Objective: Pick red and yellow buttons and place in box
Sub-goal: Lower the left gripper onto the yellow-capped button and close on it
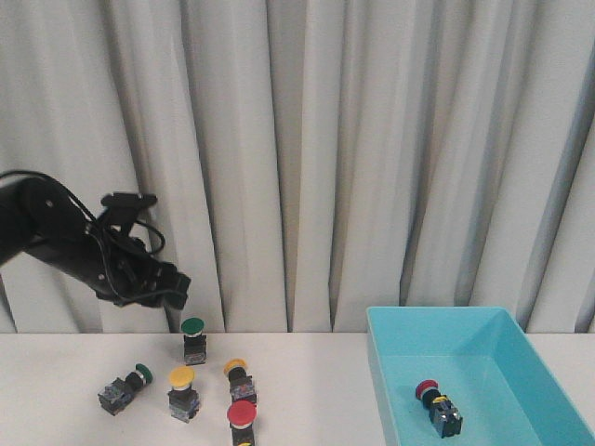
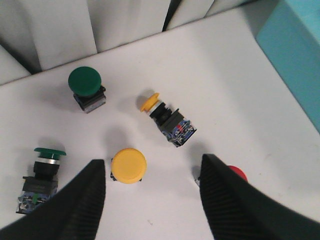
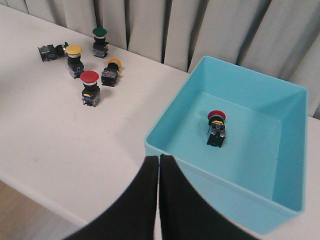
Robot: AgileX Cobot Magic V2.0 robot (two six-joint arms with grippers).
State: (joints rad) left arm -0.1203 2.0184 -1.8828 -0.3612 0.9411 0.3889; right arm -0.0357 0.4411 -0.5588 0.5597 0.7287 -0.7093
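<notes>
On the white table stand a yellow button (image 1: 182,390) and a red button (image 1: 243,420), both upright, with a second yellow button (image 1: 239,376) lying on its side. Another red button (image 1: 437,404) lies inside the turquoise box (image 1: 390,390) at the right. My left gripper (image 1: 172,288) hangs open well above the group. In the left wrist view the left gripper (image 2: 152,172) frames the upright yellow cap (image 2: 128,165); the red cap (image 2: 237,173) peeks from behind one finger. My right gripper (image 3: 159,159) is shut and empty, above the box's near rim (image 3: 170,150).
Two green-capped buttons share the cluster, one upright (image 1: 193,339) at the back, one on its side (image 1: 125,387) at the left. A grey curtain (image 1: 353,149) hangs close behind the table. The table's front edge (image 3: 45,200) shows in the right wrist view.
</notes>
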